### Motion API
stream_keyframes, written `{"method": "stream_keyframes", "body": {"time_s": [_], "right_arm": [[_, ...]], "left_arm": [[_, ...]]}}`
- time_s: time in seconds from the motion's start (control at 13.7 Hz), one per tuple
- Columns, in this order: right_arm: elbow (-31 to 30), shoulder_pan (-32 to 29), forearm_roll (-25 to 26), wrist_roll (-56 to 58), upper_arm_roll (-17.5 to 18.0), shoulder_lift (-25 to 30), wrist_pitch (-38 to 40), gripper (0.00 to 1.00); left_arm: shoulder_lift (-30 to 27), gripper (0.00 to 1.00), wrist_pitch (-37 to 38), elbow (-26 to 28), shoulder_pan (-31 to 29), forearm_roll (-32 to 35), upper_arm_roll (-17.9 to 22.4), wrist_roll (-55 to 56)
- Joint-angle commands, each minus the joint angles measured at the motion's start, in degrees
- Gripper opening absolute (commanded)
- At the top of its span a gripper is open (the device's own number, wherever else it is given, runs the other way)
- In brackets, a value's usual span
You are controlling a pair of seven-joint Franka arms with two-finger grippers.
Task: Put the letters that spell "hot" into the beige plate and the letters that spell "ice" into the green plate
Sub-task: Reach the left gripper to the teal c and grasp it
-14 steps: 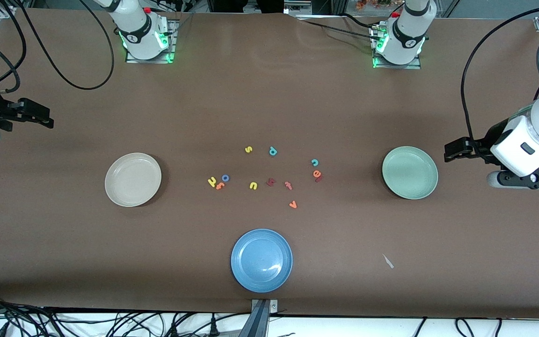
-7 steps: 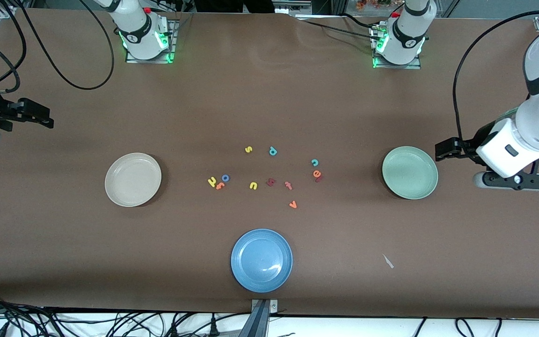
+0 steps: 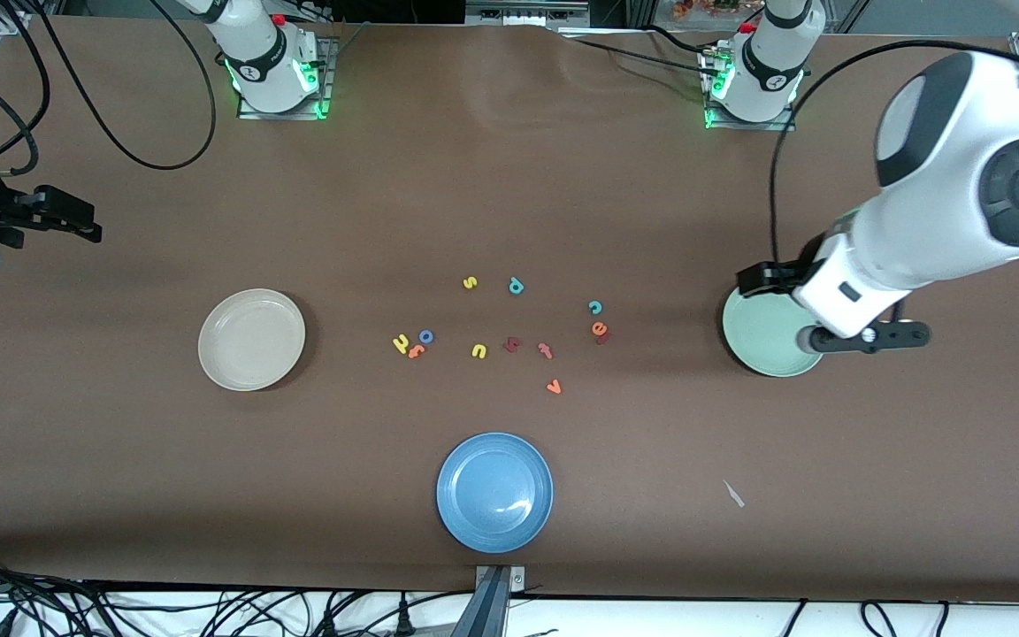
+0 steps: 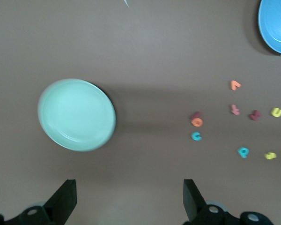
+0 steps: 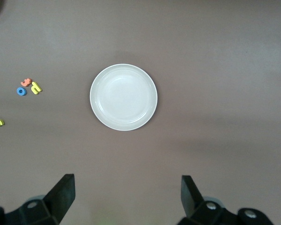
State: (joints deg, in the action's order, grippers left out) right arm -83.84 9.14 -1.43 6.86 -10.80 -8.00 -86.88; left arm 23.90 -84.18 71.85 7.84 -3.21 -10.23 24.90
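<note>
Where the left arm crosses it, the green plate (image 3: 762, 341) is partly hidden; the dark red i (image 3: 604, 336) barely shows beside the e (image 3: 599, 328). The left tool (image 4: 126, 199) hangs wide open and empty over the worktop (image 3: 509, 177) by that plate. The right tool (image 5: 126, 197), also spread and empty, waits near the beige plate (image 3: 251, 339). The h (image 3: 401, 344), o (image 3: 426, 336), t (image 3: 416, 352) and c (image 3: 595, 307) lie between the plates.

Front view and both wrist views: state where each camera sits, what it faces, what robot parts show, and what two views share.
Front view: high across the table, facing both bases; shows the left gripper over the green plate and the right gripper.
Left wrist view: on the left wrist, looking down at the green plate; its open fingers show.
Right wrist view: over the beige plate; open fingers show.
Shared: both wrist views show the yellow s.
</note>
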Motion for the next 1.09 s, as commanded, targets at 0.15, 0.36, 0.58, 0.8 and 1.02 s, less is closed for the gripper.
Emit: {"method": "stream_keyframes", "body": {"time_s": [0.15,0.36,0.58,0.8,1.02], "right_arm": [[0.52,0.08,0.02,-0.53,0.08,0.18,0.66,1.0],[0.52,0.08,0.02,-0.44,0.08,0.18,0.66,1.0],[0.52,0.08,0.02,-0.53,0.08,0.18,0.66,1.0],[0.52,0.08,-0.07,-0.53,0.08,0.18,0.66,1.0],[0.52,0.08,0.02,-0.53,0.08,0.18,0.66,1.0]], "left_arm": [[5.53,1.0,-6.16,-0.13,6.74,-4.44,0.39,13.92],[7.65,1.0,-11.25,4.5,9.47,-4.18,0.48,17.73],[6.95,1.0,-25.46,16.44,11.75,-4.08,0.39,18.17],[6.86,1.0,-33.23,24.28,13.69,-4.0,0.39,19.4],[7.12,1.0,-41.92,30.44,14.66,-3.74,0.39,19.92]]}}
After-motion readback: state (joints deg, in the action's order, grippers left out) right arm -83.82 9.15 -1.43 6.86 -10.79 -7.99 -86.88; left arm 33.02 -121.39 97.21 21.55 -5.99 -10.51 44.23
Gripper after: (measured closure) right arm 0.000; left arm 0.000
